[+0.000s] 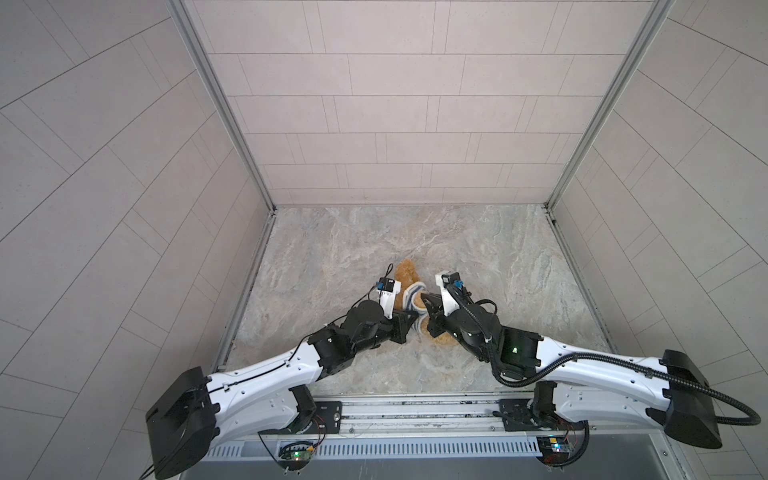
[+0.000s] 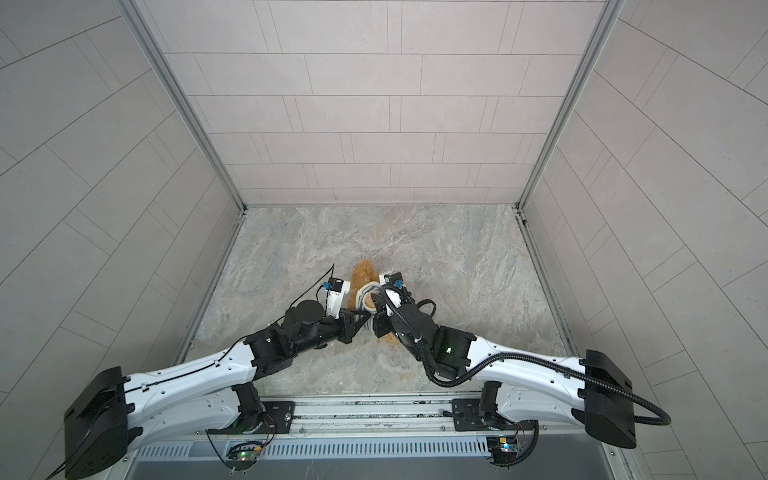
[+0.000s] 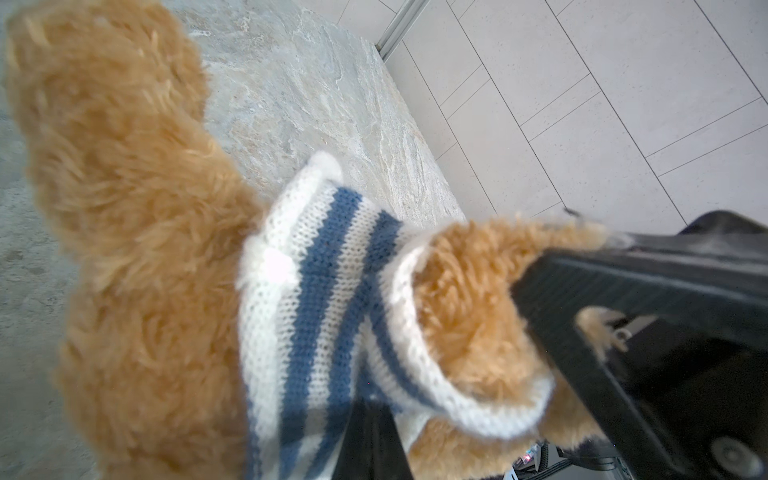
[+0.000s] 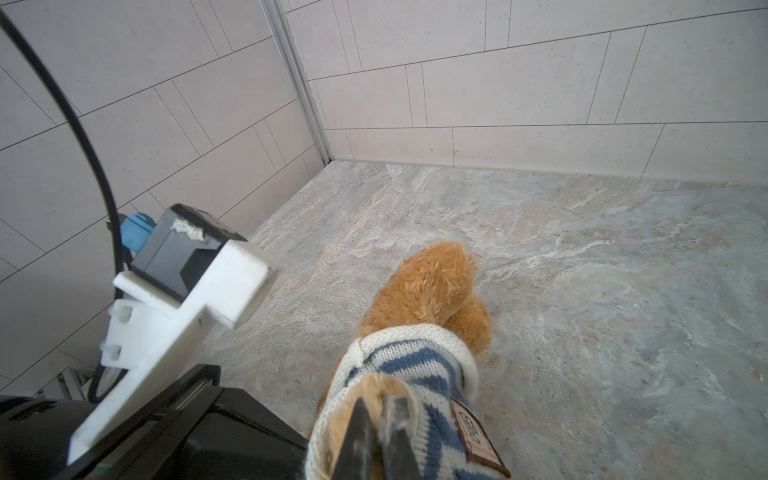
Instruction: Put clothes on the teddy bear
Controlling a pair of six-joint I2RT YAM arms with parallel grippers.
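- Enclosure: three pale tiled walls (image 1: 395, 104) with metal strips at the two far corners. Contents: two arms, one bear, one shirt.
- Surface: one grey-beige marbled tabletop (image 1: 353, 257).
- Arms: two, white and black. The left arm (image 1: 266, 370) and right arm (image 1: 590, 365) reach in from the near rail, and their fingertips almost meet.
- Teddy bear (image 1: 405, 272): one, golden-brown and fluffy, between the two grippers. One end extends beyond the fingertips toward the far wall and rests on the tabletop.
- Shirt (image 1: 415, 291): one, blue-and-white striped knit, around the bear's body. A furry limb pokes out of a cuff.
- Left gripper (image 1: 415, 322): closed at the striped knit beside that cuff.
- Right gripper (image 4: 376, 436): tips pinched together on fur inside a knitted opening.
- Badge (image 4: 473, 432): one, brown, on the shirt just beside the right fingertips.
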